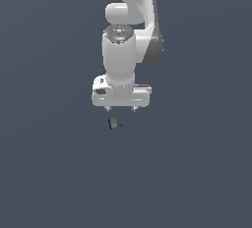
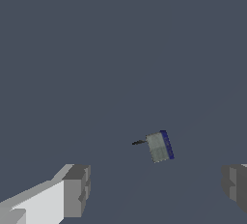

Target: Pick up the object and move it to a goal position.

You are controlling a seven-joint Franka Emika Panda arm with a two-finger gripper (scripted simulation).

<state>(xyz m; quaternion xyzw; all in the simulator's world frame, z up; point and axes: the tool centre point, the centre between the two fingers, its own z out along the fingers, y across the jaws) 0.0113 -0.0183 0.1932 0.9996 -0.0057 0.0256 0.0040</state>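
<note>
Overhead, arm (image 1: pixel 119 57) points down, jaws spread above block (image 1: pixel 113 123).

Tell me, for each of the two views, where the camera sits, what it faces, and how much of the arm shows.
Exterior view: off the arm, exact spot unknown, facing the white arm; its upper links, wrist and open gripper show, above the tiny block.
Wrist view: on the wrist, looking past the gripper at the block; only the two fingertips show.
Shared: the block, the fingertips, the plain grey-blue ground.
</note>
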